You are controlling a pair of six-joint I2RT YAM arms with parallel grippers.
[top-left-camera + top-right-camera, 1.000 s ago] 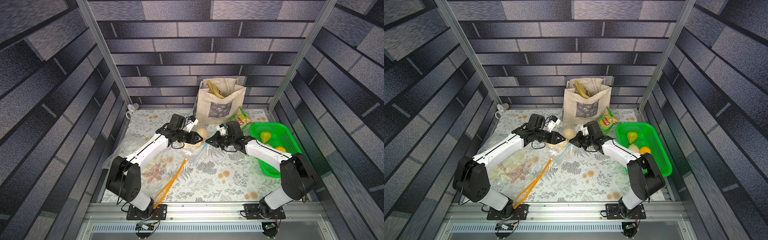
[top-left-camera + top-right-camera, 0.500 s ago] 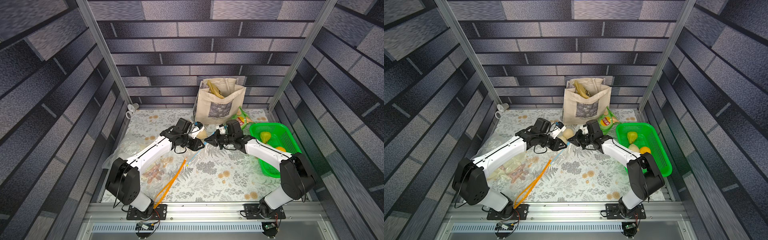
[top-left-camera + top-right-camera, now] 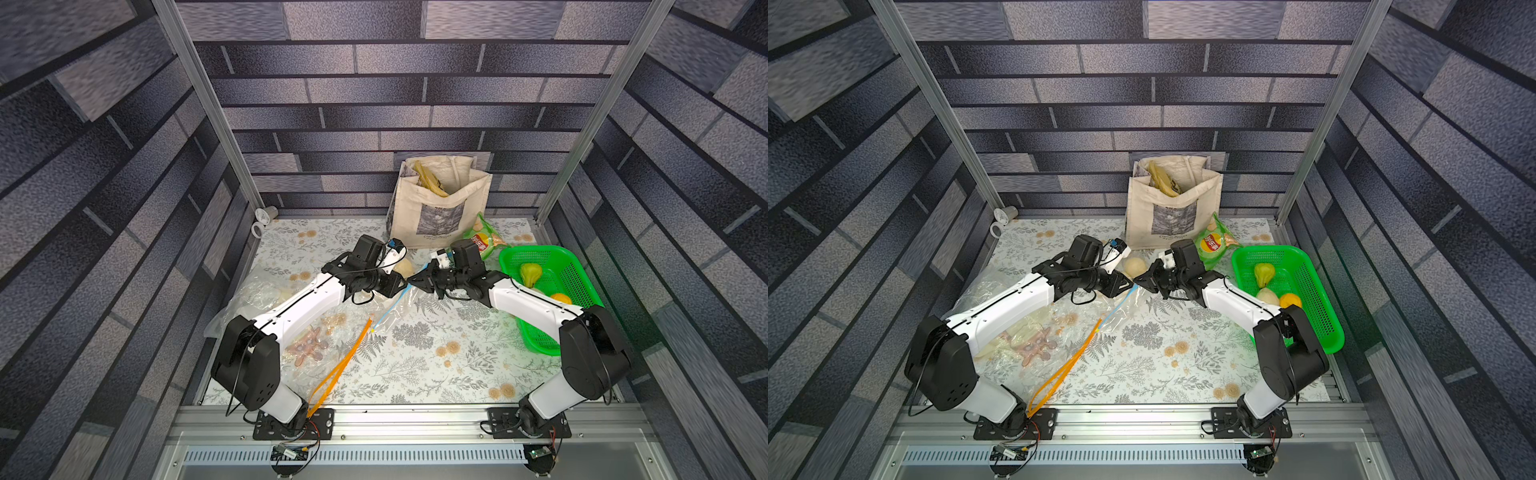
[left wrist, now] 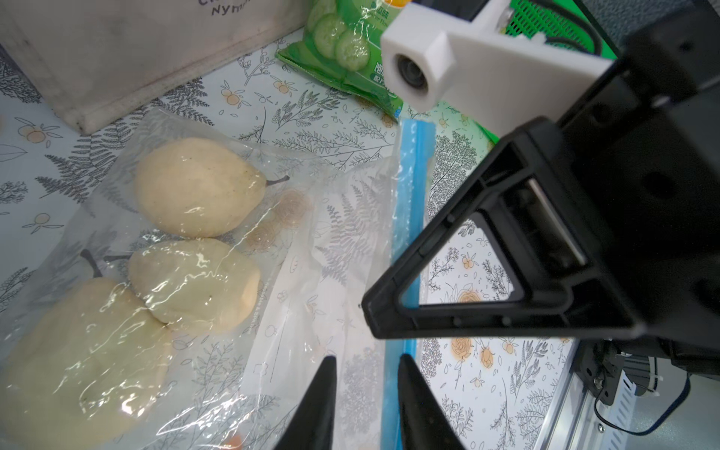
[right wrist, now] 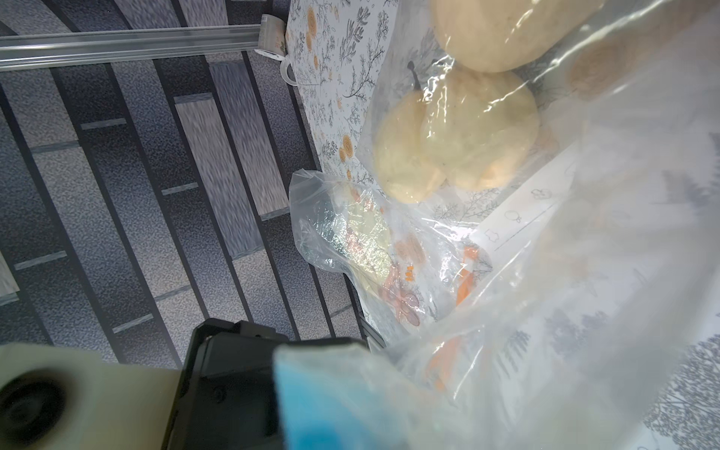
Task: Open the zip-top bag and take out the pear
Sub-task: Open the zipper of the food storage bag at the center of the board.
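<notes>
The clear zip-top bag point(image 3: 395, 305) lies mid-table, its blue zip strip point(image 4: 409, 187) running along one edge. Three pale pears sit inside it: one pear point(image 4: 195, 187) near the tote and two more point(image 4: 195, 284) pressed together. In both top views only one pear point(image 3: 1135, 266) shows behind the wrists. My right gripper point(image 3: 414, 280) is shut on the raised strip short of its end, which blurs large and blue point(image 5: 311, 401) before its camera. My left gripper point(image 4: 367, 358) faces it tip to tip point(image 3: 1128, 284), jaws narrowly open. Bag film lies between its fingers, the blue strip beside one.
A canvas tote point(image 3: 436, 208) stands at the back, a green crisp packet point(image 3: 482, 239) beside it. At the right, a green basket point(image 3: 582, 291) holds a green pear and other fruit. Other plastic bags point(image 3: 266, 295) and an orange-zipped bag point(image 3: 340, 365) lie left and front.
My left arm has barely moved, its gripper still facing the right one at the blue strip, and its jaws have narrowed. The right gripper has kept its hold.
</notes>
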